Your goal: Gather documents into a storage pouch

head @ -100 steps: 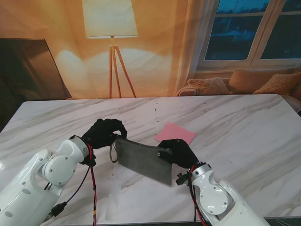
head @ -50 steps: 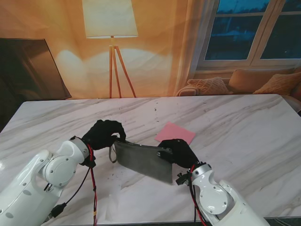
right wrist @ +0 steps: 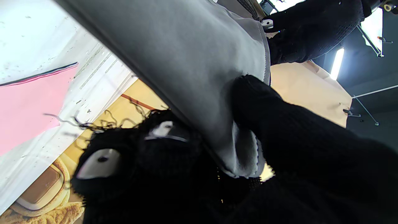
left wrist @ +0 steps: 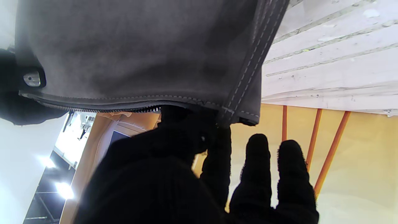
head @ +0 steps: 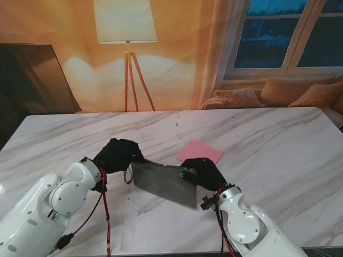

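Holding the grey pouch [head: 163, 182] between both of my hands, I see a flat suede-like rectangle with pale stitching along its seams and a zipper along one edge (the wrist strap loop hangs at its left end). It is tilted and lifted off the marble table [head: 278, 139], slanting from my left hand [head: 118, 155] down toward my right hand [head: 203, 172]. My left hand pinches the zipper-edge corner with thumb and forefinger, the other fingers [left wrist: 290, 174] straight and free. My right hand clamps the opposite end, thumb on one face and fingers on the other. The pink document [head: 199, 152] lies flat on the table just beyond my right hand, apart from the pouch. Since a second ago my left hand has drawn slightly nearer to me; otherwise the pouch has barely shifted.
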